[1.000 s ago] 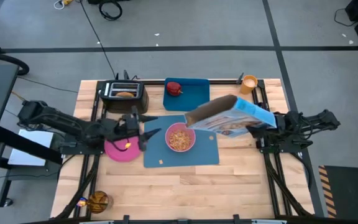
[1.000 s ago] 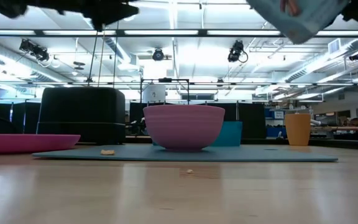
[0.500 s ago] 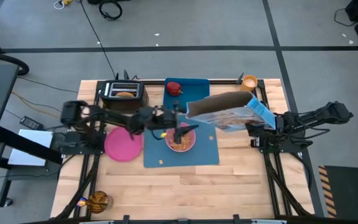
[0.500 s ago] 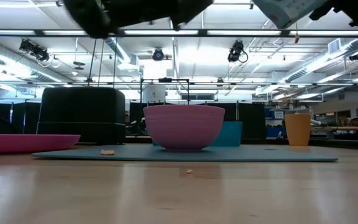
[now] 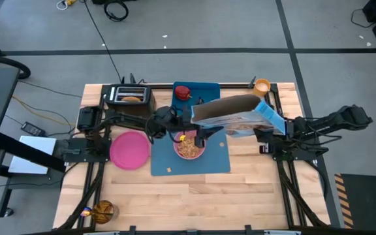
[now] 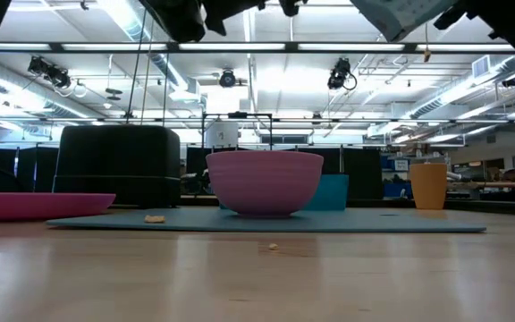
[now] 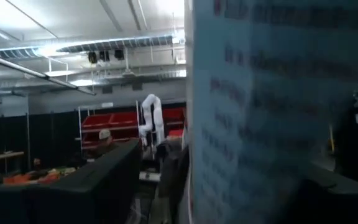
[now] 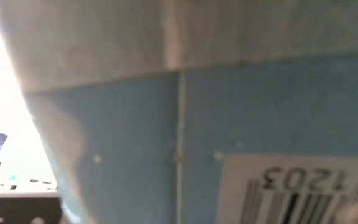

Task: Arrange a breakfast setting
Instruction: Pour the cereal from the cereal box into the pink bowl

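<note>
A blue cereal box [image 5: 230, 114] hangs nearly level above the blue mat [image 5: 214, 162]. Its open end points toward the table's left, and my right gripper [image 5: 274, 128] is shut on its other end. Under the open end, a pink bowl [image 5: 189, 149] with cereal in it rests on the mat. My left gripper [image 5: 198, 135] hovers open above the bowl, close beside the box's open end; I cannot tell whether it touches the box [image 7: 260, 112]. The pink plate [image 5: 129, 149] lies left of the mat. My right gripper holds the cereal box by its closed bottom end [image 5: 266, 121], coming roughly level from the table's right. The box [image 8: 229, 124] fills the wrist view and hides the fingers. It is lifted clear of the table and lies nearly level, above the bowl and the mat.
A black toaster [image 5: 129, 98] with toast in it stands at the far left. A red apple [image 5: 183, 92] lies on a small blue tray [image 5: 204, 98] at the far middle. An orange cup [image 5: 262, 86] stands at the far right. The near half of the wooden table [image 5: 194, 196] is bare but for an amber glass at the left.
My left gripper has swung from over the pink plate toward the table's right and risen, ending above the bowl beside the box's open end. The cereal box has tipped back from a downward slant over the bowl to nearly level, its open end raised.
</note>
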`<action>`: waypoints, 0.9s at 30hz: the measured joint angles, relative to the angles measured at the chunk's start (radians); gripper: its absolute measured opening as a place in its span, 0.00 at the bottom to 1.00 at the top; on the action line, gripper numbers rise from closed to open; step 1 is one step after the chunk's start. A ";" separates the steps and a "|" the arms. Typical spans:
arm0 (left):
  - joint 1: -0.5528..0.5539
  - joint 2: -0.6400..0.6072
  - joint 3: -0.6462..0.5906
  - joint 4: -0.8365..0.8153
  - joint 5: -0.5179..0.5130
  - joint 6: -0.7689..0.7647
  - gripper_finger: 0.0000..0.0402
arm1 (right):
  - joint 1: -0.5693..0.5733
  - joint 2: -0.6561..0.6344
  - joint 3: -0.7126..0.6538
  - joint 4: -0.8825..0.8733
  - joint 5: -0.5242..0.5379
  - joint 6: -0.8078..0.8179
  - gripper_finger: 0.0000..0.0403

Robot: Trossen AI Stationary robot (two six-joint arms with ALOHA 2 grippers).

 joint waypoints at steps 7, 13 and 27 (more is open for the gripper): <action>0.015 -0.002 0.016 0.037 0.073 -0.071 0.53 | 0.000 0.033 0.059 -0.081 0.060 0.003 0.42; 0.036 -0.002 0.015 0.027 0.147 -0.103 0.28 | 0.000 0.035 0.062 -0.102 0.049 0.003 0.58; 0.059 -0.165 0.013 -0.295 0.189 -0.022 0.04 | 0.002 -0.125 0.037 -0.533 0.119 0.106 0.91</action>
